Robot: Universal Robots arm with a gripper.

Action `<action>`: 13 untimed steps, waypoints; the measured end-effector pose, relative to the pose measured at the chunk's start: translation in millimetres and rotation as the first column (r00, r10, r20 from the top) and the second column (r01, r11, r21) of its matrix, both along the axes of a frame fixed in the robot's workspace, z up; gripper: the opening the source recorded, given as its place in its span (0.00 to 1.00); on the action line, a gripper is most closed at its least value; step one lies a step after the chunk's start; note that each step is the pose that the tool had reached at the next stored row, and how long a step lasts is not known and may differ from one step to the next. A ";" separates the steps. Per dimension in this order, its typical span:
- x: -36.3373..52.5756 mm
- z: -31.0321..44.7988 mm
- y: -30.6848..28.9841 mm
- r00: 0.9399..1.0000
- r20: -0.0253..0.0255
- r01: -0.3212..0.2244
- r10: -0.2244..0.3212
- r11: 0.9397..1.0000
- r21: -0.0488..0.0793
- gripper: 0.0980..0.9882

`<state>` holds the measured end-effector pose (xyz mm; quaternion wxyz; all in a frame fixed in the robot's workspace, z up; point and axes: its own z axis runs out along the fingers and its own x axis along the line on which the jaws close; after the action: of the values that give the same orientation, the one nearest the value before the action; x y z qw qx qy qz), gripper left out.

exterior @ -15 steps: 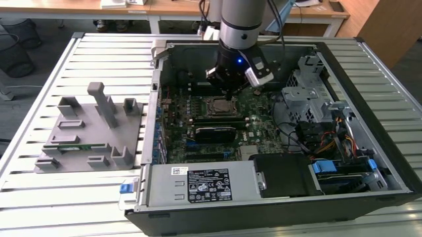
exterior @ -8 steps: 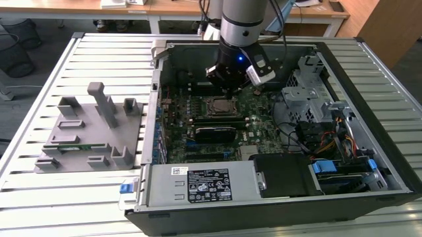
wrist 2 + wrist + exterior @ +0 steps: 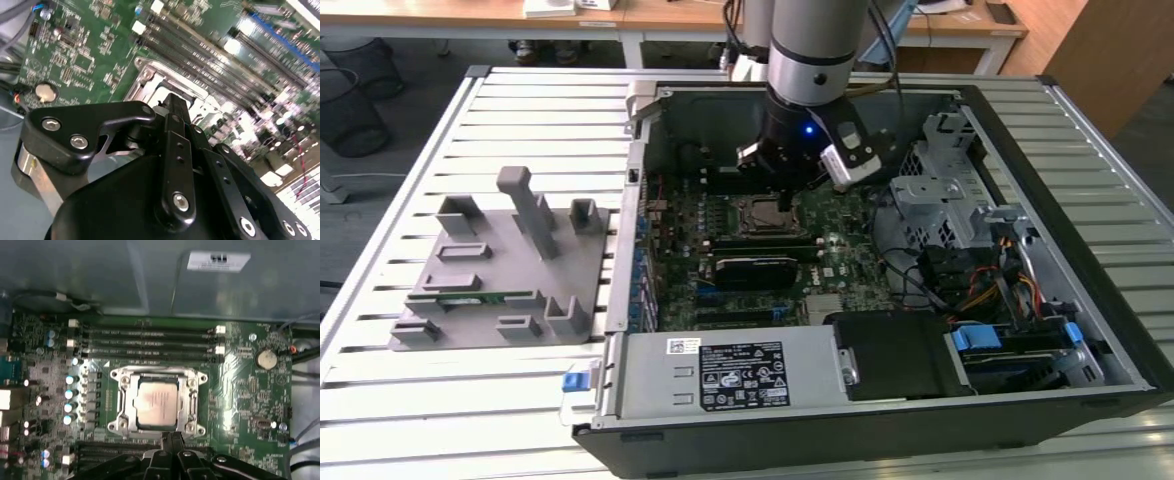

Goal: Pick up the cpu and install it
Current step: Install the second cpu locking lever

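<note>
cpu (image 3: 156, 403), silvery square, seated in socket (image 3: 116, 405)

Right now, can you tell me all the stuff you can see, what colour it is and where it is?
computer case: one, black and grey, open on the slatted table.
slatted table: one, pale grey, under everything.
motherboard: one, green, inside the case.
socket: one, silver metal frame, middle of the motherboard.
cpu: one, silvery, sitting in the socket.
coin battery: one, silver, on the motherboard near its edge.
grey holder: one, grey, on the table at the exterior view's left.
green stick: one, green, lying in the grey holder.
arm: one, silver, reaching down into the case.
hand: one, black, just above the socket.
</note>
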<state>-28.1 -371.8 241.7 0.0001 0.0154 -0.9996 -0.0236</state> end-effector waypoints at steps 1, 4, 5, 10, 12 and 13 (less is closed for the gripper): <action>0.0 -0.2 -2.6 1.000 -0.001 0.000 0.000 1.000 0.000 0.01; -0.2 -1.2 -6.7 1.000 -0.001 0.000 0.000 1.000 0.000 0.01; -1.0 -1.5 -6.9 1.000 -0.001 0.000 0.000 1.000 0.000 0.01; -13.4 -2.2 -8.2 1.000 -0.001 0.000 0.000 1.000 0.000 0.01; -15.3 -2.4 -10.8 1.000 -0.001 0.000 0.000 1.000 0.000 0.01; -15.4 -2.5 -12.4 1.000 -0.001 0.000 0.000 1.000 0.000 0.01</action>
<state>-43.6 -384.2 239.2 0.0008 0.0155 -0.9996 -0.0239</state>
